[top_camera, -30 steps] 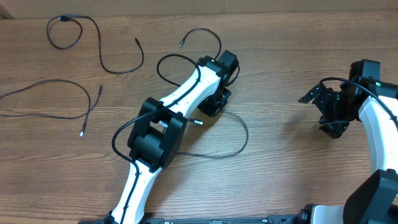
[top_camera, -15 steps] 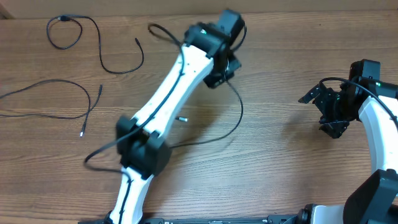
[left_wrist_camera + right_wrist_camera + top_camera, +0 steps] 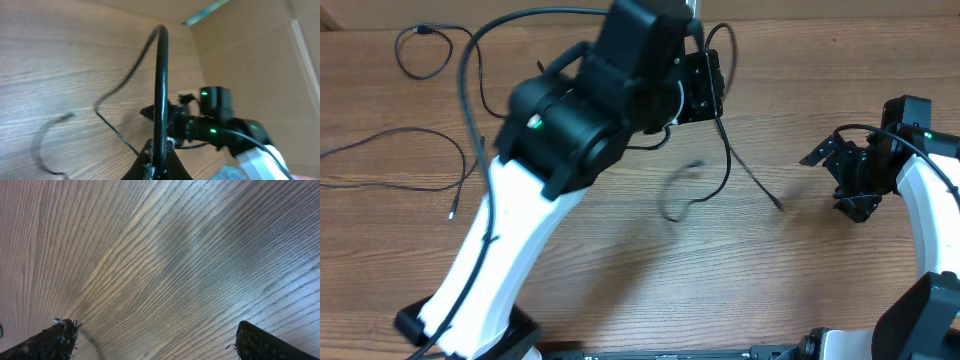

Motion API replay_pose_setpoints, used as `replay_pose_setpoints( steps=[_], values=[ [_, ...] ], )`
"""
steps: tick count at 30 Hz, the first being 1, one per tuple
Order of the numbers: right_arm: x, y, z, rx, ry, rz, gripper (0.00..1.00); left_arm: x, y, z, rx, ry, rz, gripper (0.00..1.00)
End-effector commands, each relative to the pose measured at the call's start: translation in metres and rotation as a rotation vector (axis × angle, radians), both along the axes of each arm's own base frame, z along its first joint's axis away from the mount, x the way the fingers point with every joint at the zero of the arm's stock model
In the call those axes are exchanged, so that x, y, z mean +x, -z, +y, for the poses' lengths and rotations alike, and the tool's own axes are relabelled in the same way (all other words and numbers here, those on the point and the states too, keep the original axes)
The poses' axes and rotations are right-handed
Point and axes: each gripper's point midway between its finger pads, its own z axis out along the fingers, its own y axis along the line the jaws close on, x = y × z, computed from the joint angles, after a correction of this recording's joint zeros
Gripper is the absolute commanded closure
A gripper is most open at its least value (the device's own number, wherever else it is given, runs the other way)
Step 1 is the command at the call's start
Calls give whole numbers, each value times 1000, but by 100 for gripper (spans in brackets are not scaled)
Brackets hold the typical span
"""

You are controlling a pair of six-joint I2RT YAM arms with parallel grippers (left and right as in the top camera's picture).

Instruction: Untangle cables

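Observation:
My left gripper (image 3: 706, 86) is raised high above the table's back middle, shut on a thin black cable (image 3: 726, 150). In the left wrist view the cable (image 3: 160, 85) runs straight up from between the fingertips (image 3: 160, 151), arches over and hangs down to the wood. Its plug end (image 3: 779, 207) trails on the table and a blurred loop (image 3: 681, 194) swings beside it. Two more cables lie at the left, one curled at the back (image 3: 425, 50) and one in a long curve (image 3: 400, 160). My right gripper (image 3: 833, 180) hovers low at the right, open and empty (image 3: 157, 345).
The raised left arm (image 3: 570, 130) covers much of the table's middle in the overhead view. The right arm (image 3: 215, 122) shows in the left wrist view beyond the hanging cable. A cardboard wall (image 3: 250, 45) stands behind the table.
The left arm has swung up and toward the back right, lifting the gripped cable off the table so its ends drag and swing. The right arm has not moved.

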Motion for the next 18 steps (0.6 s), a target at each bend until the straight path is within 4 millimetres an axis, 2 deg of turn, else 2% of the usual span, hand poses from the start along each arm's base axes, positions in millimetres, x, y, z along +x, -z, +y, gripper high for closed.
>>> replay_pose_setpoints(
  steps=[1, 3, 7, 11, 14, 18],
  values=[
    [4, -3, 0, 0, -9, -14, 0, -23, -39, 18, -40, 28, -107, 96],
    [4, -3, 0, 0, -9, -14, 0, -28, -38, 26, -23, 11, -101, 96],
    [4, -3, 0, 0, -9, -14, 0, -31, -10, 55, 84, -115, 2, 96],
    [4, -3, 0, 0, -9, -14, 0, -41, 25, 88, 145, -336, 206, 95],
    [4, -3, 0, 0, -9, -14, 0, -49, 39, 105, 183, -435, 286, 96],
    [4, -3, 0, 0, -9, -14, 0, -54, 42, 103, 184, -415, 314, 96]
  ],
)
